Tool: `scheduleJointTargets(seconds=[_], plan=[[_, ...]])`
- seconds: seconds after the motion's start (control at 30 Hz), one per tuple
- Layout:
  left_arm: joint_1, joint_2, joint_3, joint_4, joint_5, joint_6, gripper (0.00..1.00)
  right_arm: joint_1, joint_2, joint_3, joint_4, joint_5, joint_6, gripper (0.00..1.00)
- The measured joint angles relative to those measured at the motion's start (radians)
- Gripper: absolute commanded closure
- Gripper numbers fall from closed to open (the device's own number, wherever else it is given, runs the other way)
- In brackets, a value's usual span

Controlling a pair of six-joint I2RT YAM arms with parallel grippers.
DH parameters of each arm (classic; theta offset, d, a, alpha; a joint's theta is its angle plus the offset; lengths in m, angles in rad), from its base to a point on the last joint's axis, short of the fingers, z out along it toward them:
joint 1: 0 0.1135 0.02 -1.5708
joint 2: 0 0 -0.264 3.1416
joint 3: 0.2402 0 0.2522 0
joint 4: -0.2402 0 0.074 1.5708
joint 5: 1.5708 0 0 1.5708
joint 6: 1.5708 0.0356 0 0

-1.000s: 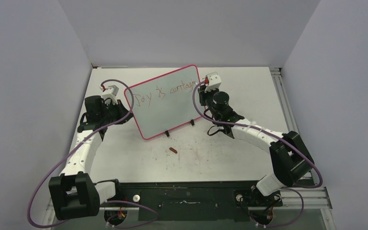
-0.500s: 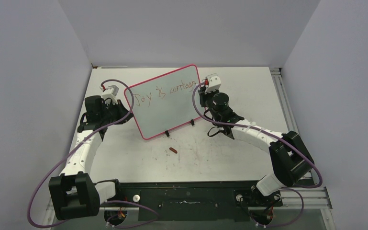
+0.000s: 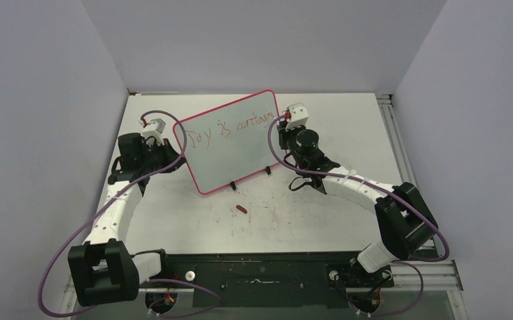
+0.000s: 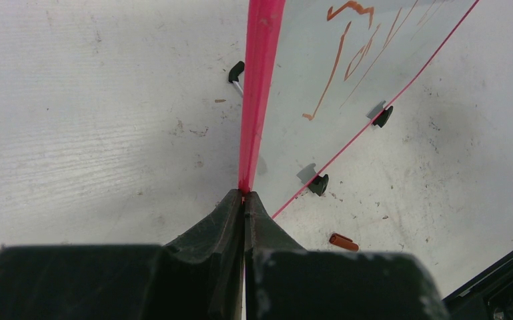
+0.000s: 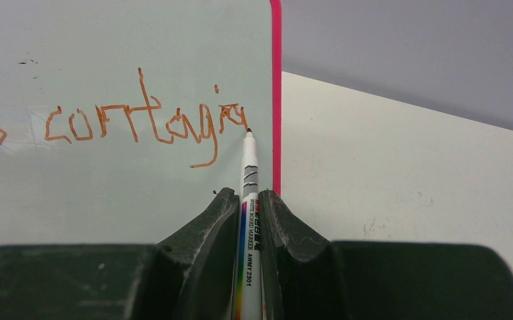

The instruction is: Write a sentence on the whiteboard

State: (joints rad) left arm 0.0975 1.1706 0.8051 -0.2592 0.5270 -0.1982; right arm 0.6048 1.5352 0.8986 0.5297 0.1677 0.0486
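Two grippers clamped, on the marker [image 5: 249, 173] and the whiteboard [image 3: 230, 150].
The right gripper [image 5: 248, 200] pinches the marker, tip at the last stroke of the sentence [image 5: 139, 113]; the left gripper [image 4: 243, 199] pinches the whiteboard's pink left edge. The whiteboard stands propped on the table [image 3: 320, 213].

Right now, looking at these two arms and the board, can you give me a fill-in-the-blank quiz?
1. The right gripper is shut on a ____, its tip at the whiteboard.
2. The left gripper is shut on the board's ____ frame.
3. The sentence begins with the word ____.
4. A small reddish piece lies on the ____ near the board's feet.
Missing words: marker; pink; Joy; table.
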Motion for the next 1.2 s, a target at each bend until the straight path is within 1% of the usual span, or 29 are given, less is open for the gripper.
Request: scheduleJointTargets(seconds=[0.6,1.2], plan=[[0.0,0.0,0.0,0.0,0.001,0.0,1.0,0.0,0.0,0.039,0.016,0.009,-0.019,0.95],[0.0,0.0,0.0,0.0,0.0,0.0,1.0,0.0,0.0,0.01,0.015,0.01,-0.009,0.95]])
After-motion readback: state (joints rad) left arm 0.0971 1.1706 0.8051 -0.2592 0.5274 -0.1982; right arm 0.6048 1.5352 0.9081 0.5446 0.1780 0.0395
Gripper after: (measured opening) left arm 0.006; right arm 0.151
